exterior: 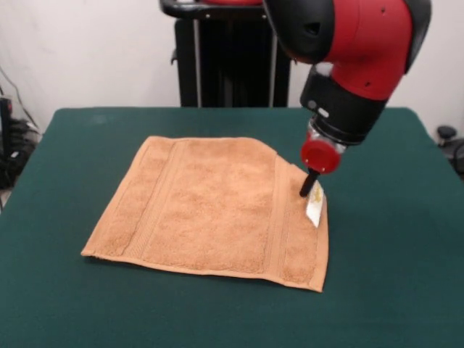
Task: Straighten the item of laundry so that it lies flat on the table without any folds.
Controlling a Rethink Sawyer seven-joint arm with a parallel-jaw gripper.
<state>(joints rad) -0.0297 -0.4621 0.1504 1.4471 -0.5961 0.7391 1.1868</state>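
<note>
The tan-orange towel (210, 206) lies spread on the dark green table (391, 275), with woven border bands near its left and right ends. Its far right corner looks slanted off rather than square, as if folded or drawn in. A small white tag (315, 206) shows at the right edge. My gripper (309, 185) comes down from the red and black arm (348, 65) and its black tip sits at the towel's right edge just above the tag. I cannot tell whether it holds the cloth.
The robot's black pedestal (225, 58) stands behind the table's far edge. Green tabletop surrounds the towel on all sides. Dark objects show off the table at the left (11, 138) and right (449, 141) edges.
</note>
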